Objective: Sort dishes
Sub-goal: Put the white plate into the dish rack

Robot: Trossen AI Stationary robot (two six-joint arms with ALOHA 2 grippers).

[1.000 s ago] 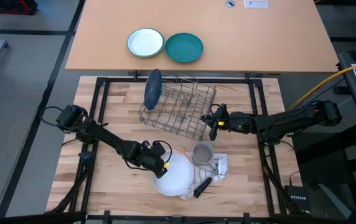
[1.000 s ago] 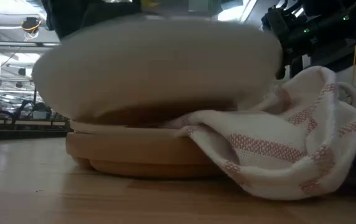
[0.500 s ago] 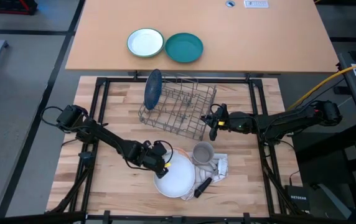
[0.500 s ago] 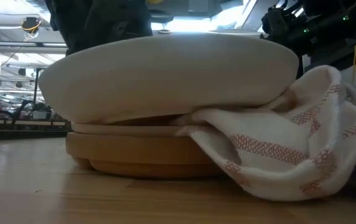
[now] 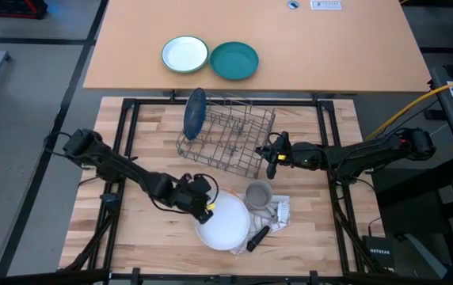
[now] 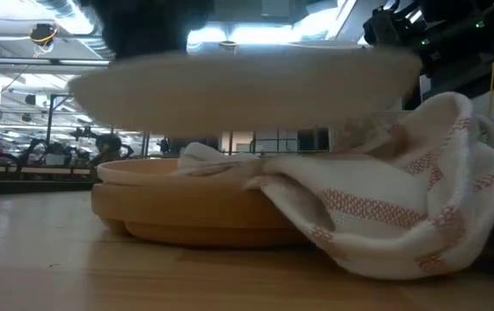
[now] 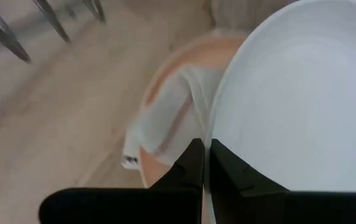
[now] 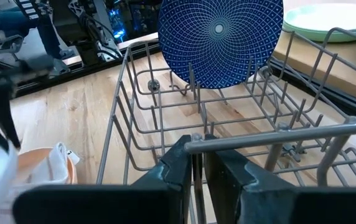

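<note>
Left claw (image 5: 207, 207): clenched on the far-left rim of the white plate (image 5: 224, 223), at the front of the desk (image 5: 147, 150); in the left wrist view its fingers (image 7: 193, 168) pinch the plate's edge.
White plate: held level in the air, clear of the tan-brown plate (image 6: 186, 212) beneath it; the low view shows a gap between the two.
Tan-brown plate: flat on the desk, a red-striped white cloth (image 6: 394, 207) draped over its right side.
Blue plate (image 5: 195, 112): upright on edge in the far left end of the wire rack (image 5: 226, 134).
Right claw (image 5: 272, 156): clamped on the rack's near right top wire, fingers (image 8: 172, 165) either side of it.
Grey mug (image 5: 258, 195): just right of the white plate, on the cloth.
White bowl (image 5: 184, 55) and teal plate (image 5: 234, 61): side by side on the far tabletop.
</note>
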